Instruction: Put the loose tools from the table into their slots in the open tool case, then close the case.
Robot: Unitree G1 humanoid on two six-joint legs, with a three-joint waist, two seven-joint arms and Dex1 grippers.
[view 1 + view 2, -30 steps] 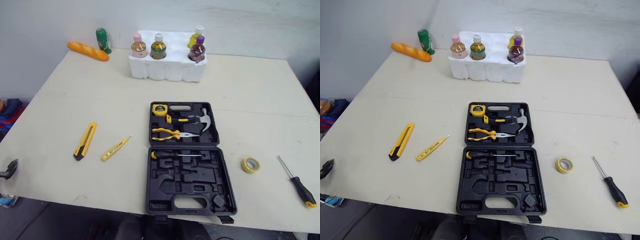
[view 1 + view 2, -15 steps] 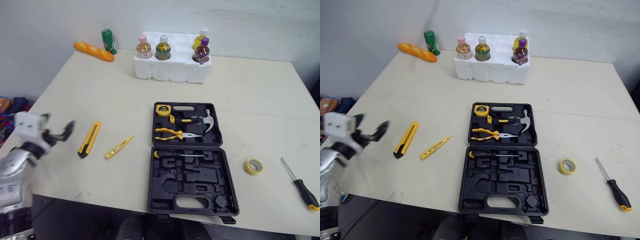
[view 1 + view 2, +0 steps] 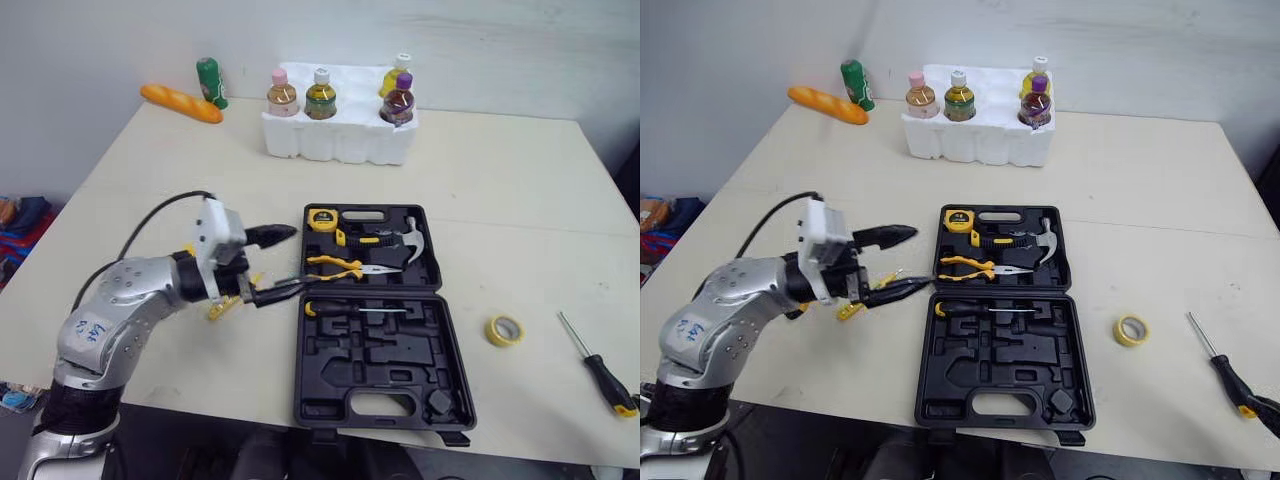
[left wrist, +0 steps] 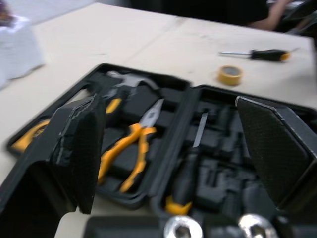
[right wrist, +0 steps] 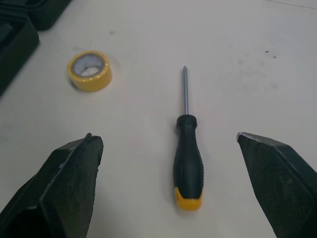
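Spreading across the pale table is everything the task needs, and the open tool case is lying near its front edge with both halves flat. A hammer, pliers and a tape measure are sitting in the far half, and many of the near half's slots are showing empty.

The left gripper is hovering just beside the case's left edge, pointing toward the case, with its fingers spread wide and holding nothing. The right gripper is hanging low over the table to the right of the case, likewise wide open and empty, its two fingers standing either side of the black-handled screwdriver. That looks like the step in hand: taking the loose screwdriver.

To do it well, the right gripper should be coming straight down and closing across the thick handle, not the thin shaft, since the shaft would likely slip or roll. The fingertips need to reach almost to the tabletop, as the tool is lying flat.

The yellow tape roll is resting apart from the screwdriver, between it and the case, so it should not be getting in the way.

The small yellow tester is lying under the left wrist, behind the fingertips; that arm would need to be drawing back before reaching for it.
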